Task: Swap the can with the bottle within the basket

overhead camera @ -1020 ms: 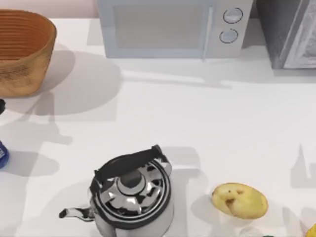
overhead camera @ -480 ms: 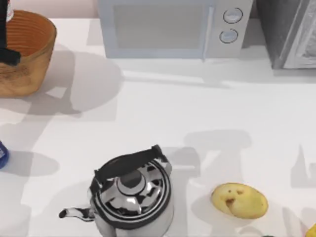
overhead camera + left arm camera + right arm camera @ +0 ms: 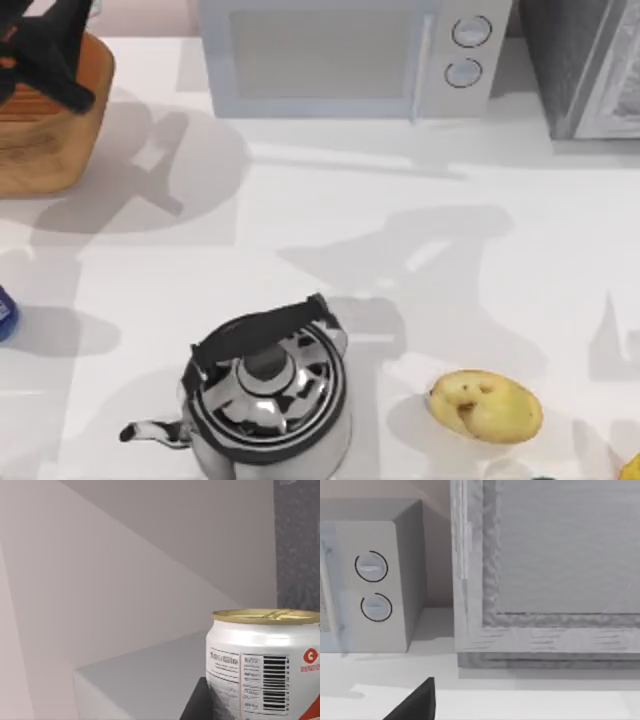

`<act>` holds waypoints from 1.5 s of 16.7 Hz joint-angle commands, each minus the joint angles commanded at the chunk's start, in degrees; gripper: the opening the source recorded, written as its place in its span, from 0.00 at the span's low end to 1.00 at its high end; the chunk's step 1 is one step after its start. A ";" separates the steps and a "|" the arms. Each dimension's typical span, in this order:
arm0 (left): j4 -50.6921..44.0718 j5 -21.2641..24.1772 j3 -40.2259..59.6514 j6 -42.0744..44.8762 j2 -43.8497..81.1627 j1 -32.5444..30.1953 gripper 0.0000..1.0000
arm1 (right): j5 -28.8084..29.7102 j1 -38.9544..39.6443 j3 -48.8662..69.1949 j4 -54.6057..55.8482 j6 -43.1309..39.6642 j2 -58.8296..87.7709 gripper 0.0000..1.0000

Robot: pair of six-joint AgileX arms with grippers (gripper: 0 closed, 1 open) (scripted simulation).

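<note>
Left gripper (image 3: 45, 55) sits over the basket (image 3: 60, 140) at the far left corner of the table, dark fingers above the rim. In the left wrist view the can (image 3: 265, 665) is close up and upright, gold top level, barcode and red logo facing out, with a dark finger (image 3: 197, 705) against its lower side. I judge the gripper closed on the can and carrying it clear of the basket; the far finger is hidden, so the grip width is not readable.

Bottle (image 3: 4, 310) stands on the table at the left edge, well apart from the basket, just its blue side in frame. A kettle (image 3: 265, 395) and a potato (image 3: 486, 405) sit nearer the front, out of the way.

Right arm: a dark finger tip (image 3: 417, 702) shows in the right wrist view, which faces the microwave (image 3: 375, 580). Cannot tell whether that gripper is open.

Handling, as a judgement: the can looks light, with a stiff but thin wall and a smooth, somewhat slippery printed skin. Take it around the mid-body, fingers square to the sides, moderate squeeze to avoid denting. The bottle looks rounded and slick; grip its widest straight part, and keep it upright when it goes into the basket.
</note>
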 joint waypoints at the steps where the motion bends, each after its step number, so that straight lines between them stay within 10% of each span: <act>1: 1.48 1.34 1.08 -0.04 2.63 -0.37 0.00 | 0.00 0.00 0.00 0.00 0.00 0.00 1.00; 25: 19.61 36.64 22.57 2.60 55.69 -18.69 0.00 | 0.00 0.00 0.00 0.00 0.00 0.00 1.00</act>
